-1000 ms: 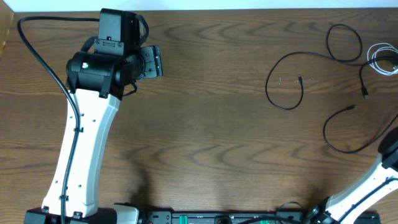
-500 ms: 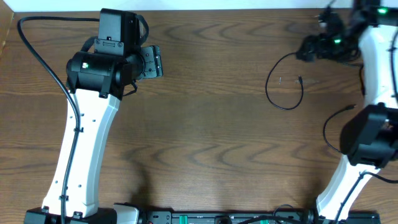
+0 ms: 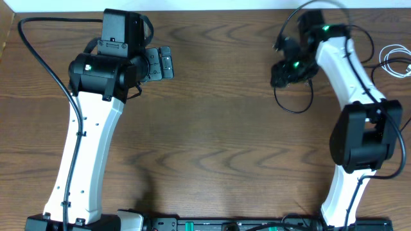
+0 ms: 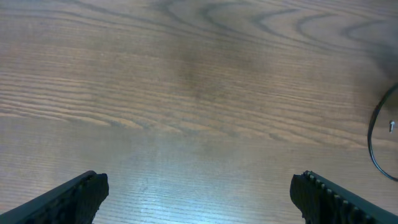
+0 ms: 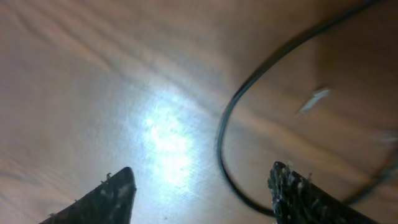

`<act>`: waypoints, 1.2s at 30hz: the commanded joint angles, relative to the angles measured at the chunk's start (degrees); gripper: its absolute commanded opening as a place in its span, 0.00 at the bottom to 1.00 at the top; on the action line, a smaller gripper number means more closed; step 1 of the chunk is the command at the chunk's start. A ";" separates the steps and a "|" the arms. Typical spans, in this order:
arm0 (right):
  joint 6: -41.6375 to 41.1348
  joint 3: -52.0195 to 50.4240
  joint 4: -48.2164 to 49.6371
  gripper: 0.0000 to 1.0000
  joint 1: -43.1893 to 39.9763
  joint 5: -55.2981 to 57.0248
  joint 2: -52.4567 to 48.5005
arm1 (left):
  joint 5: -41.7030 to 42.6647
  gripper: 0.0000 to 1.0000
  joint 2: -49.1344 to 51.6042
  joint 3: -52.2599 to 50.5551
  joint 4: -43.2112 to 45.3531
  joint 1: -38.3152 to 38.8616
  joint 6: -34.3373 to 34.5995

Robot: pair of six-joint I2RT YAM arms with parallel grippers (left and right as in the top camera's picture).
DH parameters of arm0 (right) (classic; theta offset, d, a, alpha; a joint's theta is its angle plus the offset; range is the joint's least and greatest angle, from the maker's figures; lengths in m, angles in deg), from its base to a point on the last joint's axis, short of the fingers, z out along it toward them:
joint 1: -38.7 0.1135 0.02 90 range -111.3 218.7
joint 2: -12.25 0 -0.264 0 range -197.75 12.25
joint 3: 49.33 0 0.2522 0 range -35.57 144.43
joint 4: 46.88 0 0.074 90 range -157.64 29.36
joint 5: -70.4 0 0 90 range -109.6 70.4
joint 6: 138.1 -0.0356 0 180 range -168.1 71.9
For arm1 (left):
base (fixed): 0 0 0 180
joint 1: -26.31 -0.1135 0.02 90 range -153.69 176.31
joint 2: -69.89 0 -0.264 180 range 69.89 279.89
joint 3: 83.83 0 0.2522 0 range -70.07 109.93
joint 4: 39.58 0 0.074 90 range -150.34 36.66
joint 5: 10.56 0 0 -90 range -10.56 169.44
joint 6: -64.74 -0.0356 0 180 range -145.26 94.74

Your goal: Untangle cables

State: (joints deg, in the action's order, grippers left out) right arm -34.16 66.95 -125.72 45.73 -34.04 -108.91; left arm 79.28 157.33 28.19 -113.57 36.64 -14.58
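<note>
Swung in from the right, the right gripper (image 5: 200,177) is now over the far right part of the table (image 3: 218,141). Its fingers are apart and hold nothing. Between the fingertips, down on the wood, curves one black cable (image 5: 221,134). Further to the right lies the white cable (image 3: 393,61), well apart from it. On the left, the left gripper (image 4: 199,186) stands wider open than before, also empty.
</note>
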 commanded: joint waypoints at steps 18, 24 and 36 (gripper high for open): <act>-2.51 -20.35 14.99 0.27 3.61 9.38 1.16 | -0.31 0.98 0.33 -0.52 -0.57 -0.17 0.17; -2.73 -23.93 15.28 0.06 4.07 15.76 1.16 | -0.31 0.98 0.33 -0.52 -0.55 -0.17 0.17; -13.92 -18.67 14.91 0.01 0.46 6.19 7.37 | -0.33 0.98 0.33 -0.52 -0.57 -0.17 0.15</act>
State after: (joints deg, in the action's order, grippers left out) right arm -45.18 45.08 -110.24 48.70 -20.95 -105.42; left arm 79.28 157.33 28.17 -113.83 36.64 -14.56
